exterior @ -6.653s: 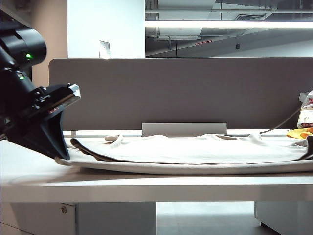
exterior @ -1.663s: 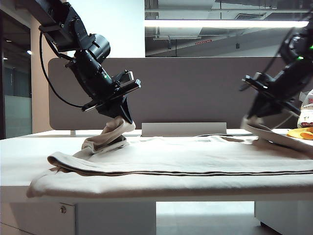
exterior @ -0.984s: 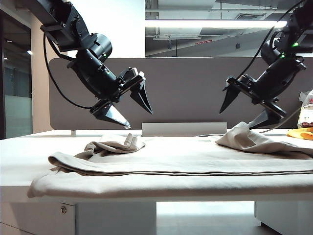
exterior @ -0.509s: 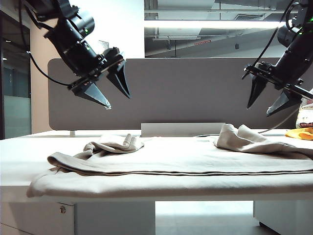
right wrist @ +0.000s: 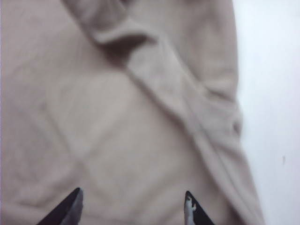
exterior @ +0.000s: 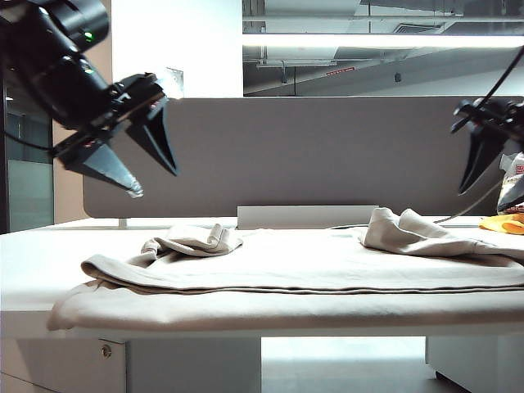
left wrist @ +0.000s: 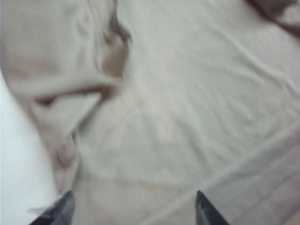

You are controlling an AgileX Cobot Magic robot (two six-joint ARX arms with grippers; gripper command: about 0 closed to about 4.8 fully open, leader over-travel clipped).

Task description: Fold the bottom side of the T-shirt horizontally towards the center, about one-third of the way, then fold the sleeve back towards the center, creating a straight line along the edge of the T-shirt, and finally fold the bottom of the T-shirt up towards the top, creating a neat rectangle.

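T-shirt (exterior: pixel 286 266): lies flat across the table (exterior: pixel 24 246), long axis side to side.
Left gripper (exterior: pixel 151 180): wide apart, empty, high above shirt's left end.
Right gripper (right wrist: pixel 131 206): wide apart, empty, high above right end.
Hem (exterior: pixel 327 290): at one end, nearer one gripper than the other.

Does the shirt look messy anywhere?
Yes. The T-shirt has two crumpled bunches on top, one at the left, one at the right, not flat. Both end effectors, left and right, hang open above it.
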